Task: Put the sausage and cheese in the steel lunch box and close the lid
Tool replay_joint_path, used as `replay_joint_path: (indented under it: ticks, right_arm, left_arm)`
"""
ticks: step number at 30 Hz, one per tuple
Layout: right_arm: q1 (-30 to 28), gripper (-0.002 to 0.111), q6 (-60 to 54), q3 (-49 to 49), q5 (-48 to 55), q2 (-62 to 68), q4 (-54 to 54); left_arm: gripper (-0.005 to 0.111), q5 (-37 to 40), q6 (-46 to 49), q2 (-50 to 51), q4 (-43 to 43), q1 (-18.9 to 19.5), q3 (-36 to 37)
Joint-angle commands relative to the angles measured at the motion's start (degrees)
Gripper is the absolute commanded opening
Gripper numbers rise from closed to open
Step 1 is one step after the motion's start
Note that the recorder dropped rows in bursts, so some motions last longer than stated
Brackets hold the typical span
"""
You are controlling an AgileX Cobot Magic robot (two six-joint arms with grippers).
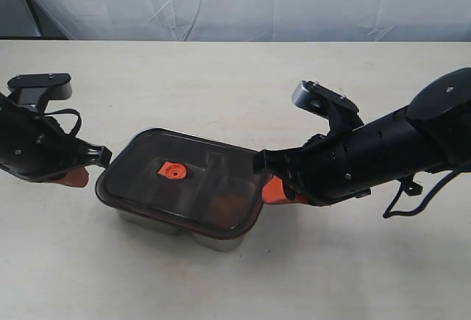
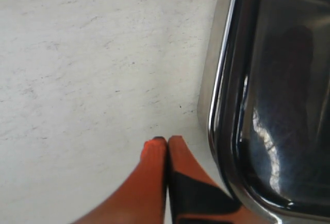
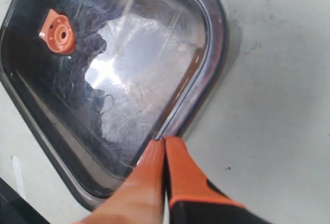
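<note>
Sitting nearest on the tabletop, the steel lunch box carries the lid across its whole top, with the orange tab at centre. Contents show only as dim shapes through the smoky plastic and cannot be made out. Left tool: fingers pressed together, empty, just beside the box's left end. Right tool: likewise closed and empty, tips at the rim of the right end. White cloth hangs behind.
</note>
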Motion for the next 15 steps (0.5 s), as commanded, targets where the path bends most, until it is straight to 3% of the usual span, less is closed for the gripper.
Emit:
replay_joint_path:
  ticks: [1,15]
  right_arm:
    - [-0.1,0.0,-0.6,0.2,-0.6,1.6,-0.3]
    - [-0.1,0.0,-3.1,0.2,-1.5,4.0,3.2]
  left_arm:
    - [0.0,-0.3,0.0,-0.3,-0.3,-0.1,-0.3]
    - [0.0,-0.3,0.0,-0.3,-1.1,-0.1,-0.3]
